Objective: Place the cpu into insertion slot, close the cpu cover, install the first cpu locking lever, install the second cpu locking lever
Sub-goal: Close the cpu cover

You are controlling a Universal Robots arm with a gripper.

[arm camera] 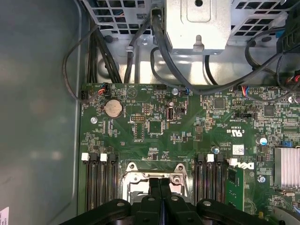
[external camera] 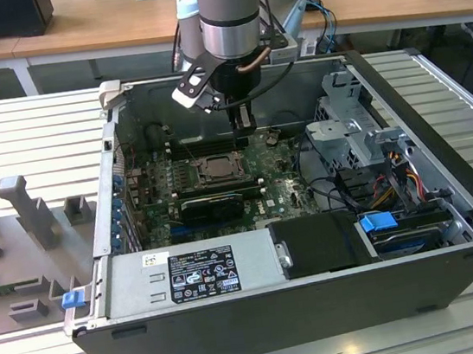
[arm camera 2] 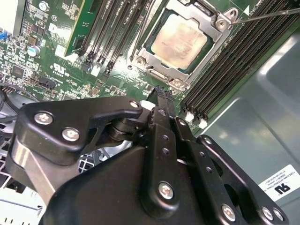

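Note:
The cpu (arm camera 2: 180,40) lies flat in the insertion slot (external camera: 215,169), its pale beige-silver face showing. The cpu cover (arm camera 2: 149,60), a silvery frame, lies down around the chip. From one socket corner a thin lever rod (arm camera 2: 267,16) sticks out over the memory slots. My gripper (external camera: 244,123) hangs above the board just beyond the socket, toward the case's far wall. Both wrist views show its black fingers (arm camera 2: 159,96) pressed together with nothing between them. In the first wrist view the gripper (arm camera: 160,185) overlaps the socket's edge (arm camera: 136,178).
Long black memory slots (arm camera 2: 225,61) flank the socket. A black card (external camera: 211,205) lies in front of it, then the power supply (external camera: 188,275). A drive cage (external camera: 356,126) and cables (external camera: 395,187) fill the exterior view's right. A grey fixture tray (external camera: 19,249) sits outside the case.

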